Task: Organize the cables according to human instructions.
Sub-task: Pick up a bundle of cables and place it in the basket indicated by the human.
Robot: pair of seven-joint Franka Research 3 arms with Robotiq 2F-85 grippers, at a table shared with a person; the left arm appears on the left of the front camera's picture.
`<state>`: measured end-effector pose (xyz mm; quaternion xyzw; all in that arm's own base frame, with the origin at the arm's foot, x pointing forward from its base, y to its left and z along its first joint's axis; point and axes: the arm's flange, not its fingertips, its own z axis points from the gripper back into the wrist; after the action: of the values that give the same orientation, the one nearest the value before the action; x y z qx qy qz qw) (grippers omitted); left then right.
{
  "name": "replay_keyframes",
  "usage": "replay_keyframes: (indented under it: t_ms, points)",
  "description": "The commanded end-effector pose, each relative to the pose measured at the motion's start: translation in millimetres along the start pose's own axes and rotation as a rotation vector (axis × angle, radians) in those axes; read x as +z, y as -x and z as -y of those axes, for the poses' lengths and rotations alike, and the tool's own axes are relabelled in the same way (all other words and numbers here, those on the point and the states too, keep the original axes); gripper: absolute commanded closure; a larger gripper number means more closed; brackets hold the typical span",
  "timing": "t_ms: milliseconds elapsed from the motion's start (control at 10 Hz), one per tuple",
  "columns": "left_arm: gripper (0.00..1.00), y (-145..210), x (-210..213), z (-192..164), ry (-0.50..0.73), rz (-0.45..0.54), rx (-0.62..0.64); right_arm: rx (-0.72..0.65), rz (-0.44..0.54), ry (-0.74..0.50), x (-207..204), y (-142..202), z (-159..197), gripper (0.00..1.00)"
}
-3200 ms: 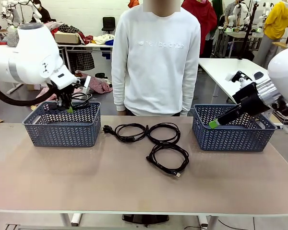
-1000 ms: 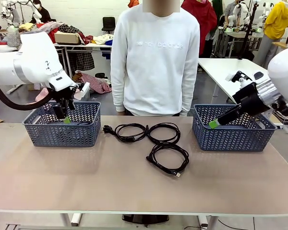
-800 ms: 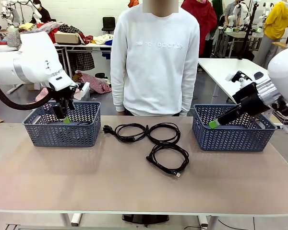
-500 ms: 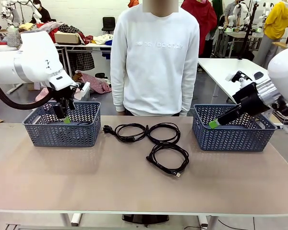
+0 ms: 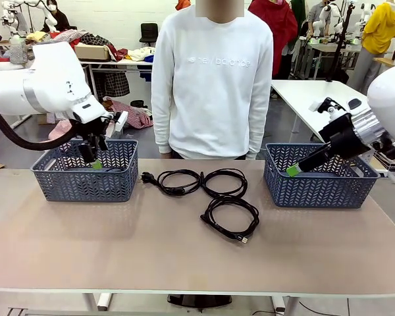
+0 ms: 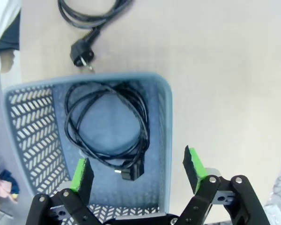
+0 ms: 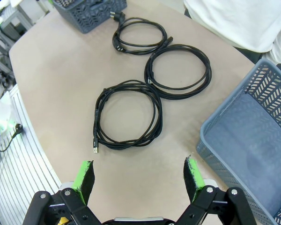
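Three black cable coils lie on the table between the baskets: a left coil (image 5: 174, 181) with a round plug, a middle coil (image 5: 225, 182) and a front coil (image 5: 230, 217). From the right wrist they read as far coil (image 7: 139, 33), middle coil (image 7: 180, 70) and near coil (image 7: 129, 115). A further coil (image 6: 107, 124) lies flat inside the left basket (image 6: 165, 117). My left gripper (image 5: 95, 162) hangs open over that basket (image 5: 85, 183), holding nothing (image 6: 138, 171). My right gripper (image 5: 293, 171) is open and holds nothing (image 7: 138, 176), poised above the table beside the right basket (image 5: 316, 189).
A person in a white sweatshirt (image 5: 214, 79) stands at the far edge, behind the cables. The right basket (image 7: 253, 140) holds nothing. The plug (image 6: 81, 54) of the left coil lies just outside the left basket's wall. Bare tabletop stretches toward the front edge.
Earlier my left gripper held a cable coil above the left basket; that coil now lies in the basket and the gripper is open, shifted slightly right. The right arm is still.
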<state>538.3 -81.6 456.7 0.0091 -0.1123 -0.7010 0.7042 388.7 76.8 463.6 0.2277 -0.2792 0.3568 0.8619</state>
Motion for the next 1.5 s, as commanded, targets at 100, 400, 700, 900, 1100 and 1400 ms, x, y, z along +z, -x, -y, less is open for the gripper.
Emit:
replay_keyframes:
  t_ms: [100,400,700,900,1100,1400]
  points:
    - [0.0,-32.2,10.8,33.3,-0.019,0.079,0.106,0.018,0.026,-0.021,-1.8,-1.9,3.7,0.0]
    - [0.0,-58.3,10.2,75.0,0.019,0.214,0.138,0.018,0.026,-0.021,-1.8,-1.9,3.7,0.0]
    - [0.0,-62.6,11.1,113.6,0.023,0.309,0.172,0.018,0.026,-0.021,-1.8,-1.9,3.7,0.0]
    - [0.0,-61.4,10.6,132.4,0.032,0.324,0.187,0.018,0.026,-0.021,-1.8,-1.9,3.7,0.0]
    - [0.0,-55.9,9.9,146.2,0.04,0.353,0.199,0.018,0.026,-0.021,-1.8,-1.9,3.7,0.0]
    - [0.0,-62.4,12.3,137.6,0.05,0.304,0.203,0.018,0.026,-0.021,-1.8,-1.9,3.7,0.0]
